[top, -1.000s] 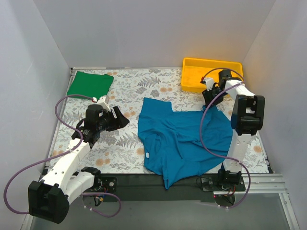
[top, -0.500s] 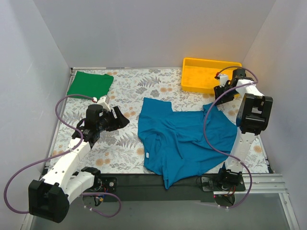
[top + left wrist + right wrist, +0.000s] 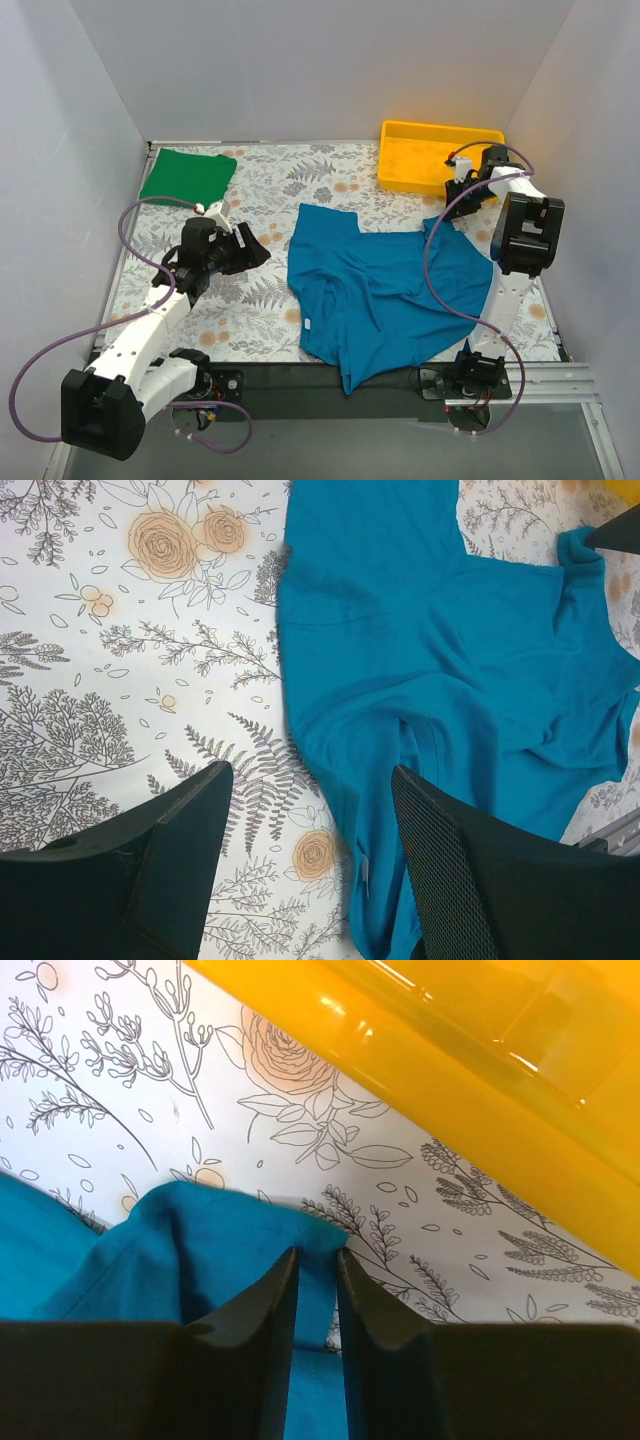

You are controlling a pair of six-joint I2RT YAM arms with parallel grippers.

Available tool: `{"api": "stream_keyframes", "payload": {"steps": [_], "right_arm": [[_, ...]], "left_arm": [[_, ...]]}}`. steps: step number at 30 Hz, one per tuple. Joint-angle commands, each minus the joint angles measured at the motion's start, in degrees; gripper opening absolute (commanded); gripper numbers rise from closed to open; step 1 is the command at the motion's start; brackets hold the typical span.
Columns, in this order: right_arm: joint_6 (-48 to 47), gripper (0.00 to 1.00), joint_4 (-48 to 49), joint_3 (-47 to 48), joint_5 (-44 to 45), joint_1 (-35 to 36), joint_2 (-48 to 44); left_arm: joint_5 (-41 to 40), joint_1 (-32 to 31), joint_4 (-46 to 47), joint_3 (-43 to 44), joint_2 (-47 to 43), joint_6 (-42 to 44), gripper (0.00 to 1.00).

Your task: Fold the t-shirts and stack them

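Though rumpled, teal-blue t-shirt (image 3: 385, 290) lengthwise near-to-far.

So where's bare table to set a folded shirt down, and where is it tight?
Bare table runs along the far edge between the green t-shirt and the yellow tray. A second patch lies between the left gripper and the teal t-shirt. The right side is crowded: right gripper, tray and teal t-shirt sit close together.
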Motion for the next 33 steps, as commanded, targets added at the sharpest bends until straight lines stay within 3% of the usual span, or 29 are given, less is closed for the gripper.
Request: {"api": "stream_keyframes", "payload": {"steps": [1, 5, 11, 17, 22, 28, 33], "right_arm": [[0.3, 0.23, 0.0, -0.1, -2.8, -0.1, 1.1], [0.2, 0.01, 0.1, -0.4, -3.0, -0.2, 1.0], [0.6, 0.01, 0.9, -0.1, -2.3, -2.3, -3.0], [0.0, 0.01, 7.0, -11.7, -6.8, -4.3, -14.9], [-2.2, 0.01, 7.7, -17.1, -12.4, -4.9, -19.5], [-2.2, 0.01, 7.7, -17.9, -16.1, -5.4, -20.0], [-2.1, 0.01, 7.7, -18.2, -17.4, -5.4, -20.2]], "left_arm": [[1.0, 0.0, 0.9, -0.3, 0.4, 0.2, 0.64], [2.8, 0.0, 3.2, 0.1, 4.2, 0.1, 0.64], [9.9, 1.1, 11.4, 3.4, 15.3, -4.8, 0.64], [10.4, 1.1, 14.3, 16.6, 35.5, -5.0, 0.59], [10.0, 1.1, 10.8, 31.6, 51.5, 0.8, 0.50], [9.6, 1.1, 4.1, 50.2, 64.3, 2.9, 0.49], [8.7, 1.1, -2.7, 61.1, 74.3, 4.4, 0.40]]}}
